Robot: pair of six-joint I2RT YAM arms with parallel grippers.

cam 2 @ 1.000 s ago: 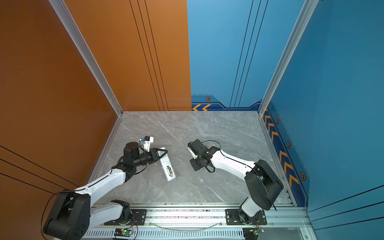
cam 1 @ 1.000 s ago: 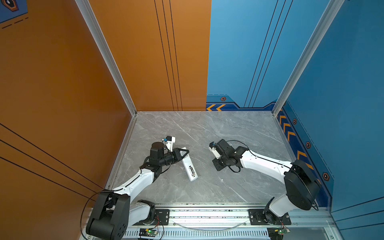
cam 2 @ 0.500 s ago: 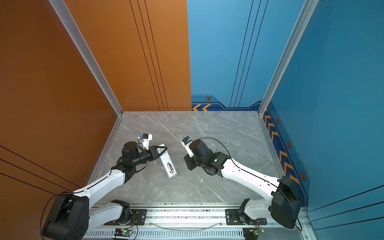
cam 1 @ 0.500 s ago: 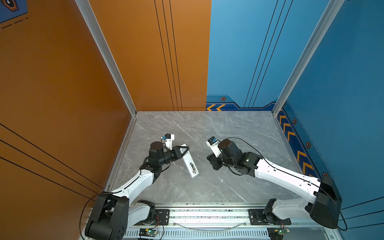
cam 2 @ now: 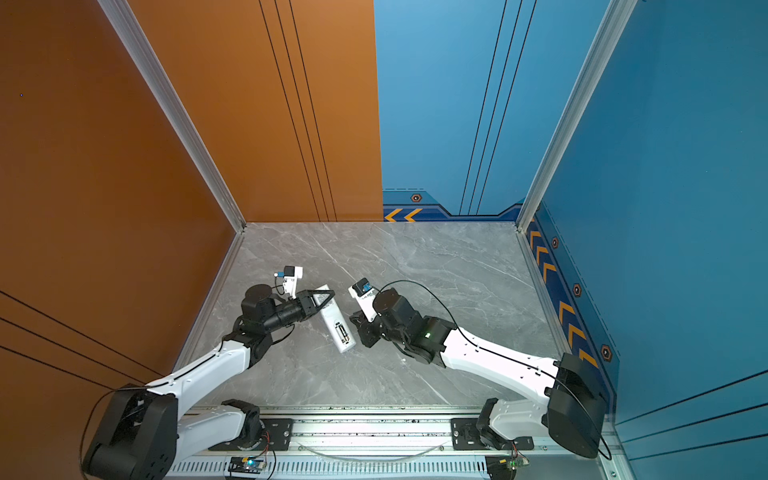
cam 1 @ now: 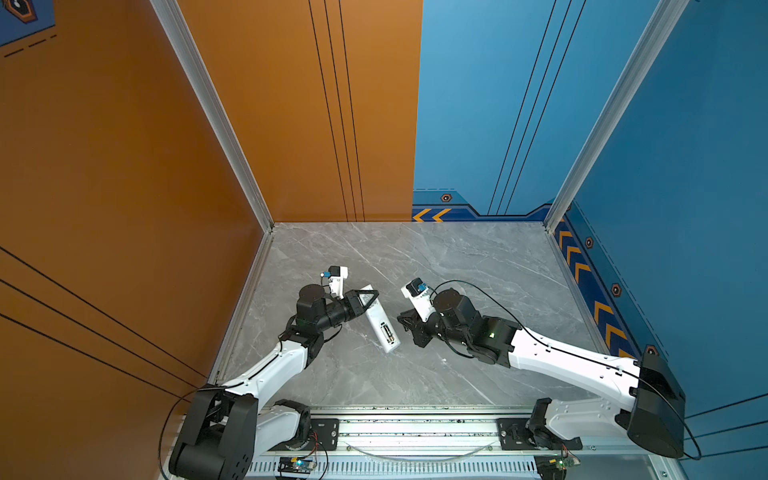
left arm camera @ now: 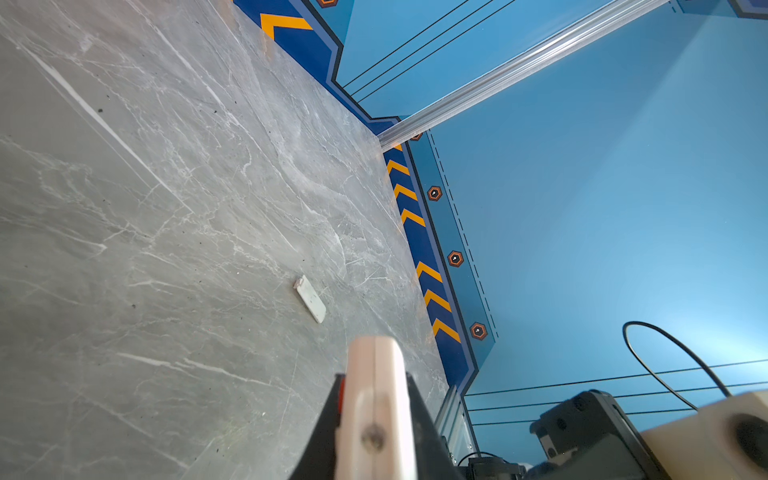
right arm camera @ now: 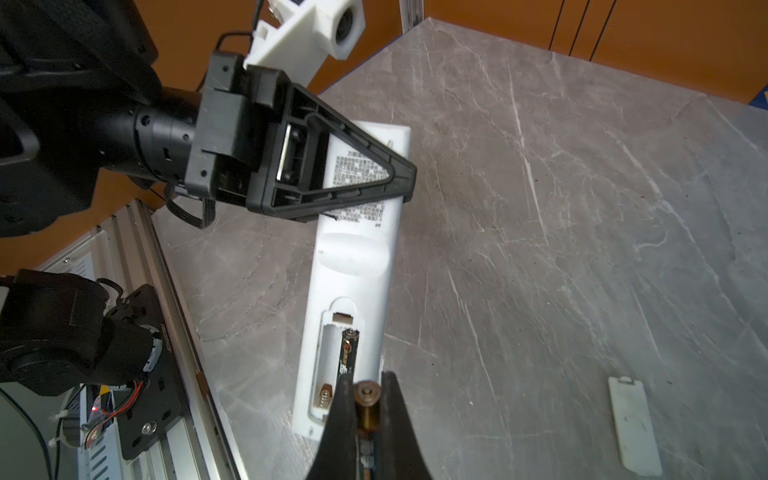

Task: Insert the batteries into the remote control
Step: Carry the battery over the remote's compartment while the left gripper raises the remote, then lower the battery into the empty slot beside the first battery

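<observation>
The long white plastic remote control [cam 1: 380, 322], back up, is near 9 o'clock of the middle of the grey marble tabletop [cam 1: 457, 257], its top end pinched by the left fingers [right arm camera: 405, 176]. One dark battery [right arm camera: 348, 353] sits in its open bay [right arm camera: 332, 324]. The right fingers [right arm camera: 340, 415] pinch the second, gold-ended battery [right arm camera: 368, 409], at about 1 to 2 o'clock of that bay in both top views. It seems best to press the flat end on the spring [right arm camera: 325, 392] of the empty slot, then lower it. The print on the label [right arm camera: 357, 166] and the battery letters are not readable.
</observation>
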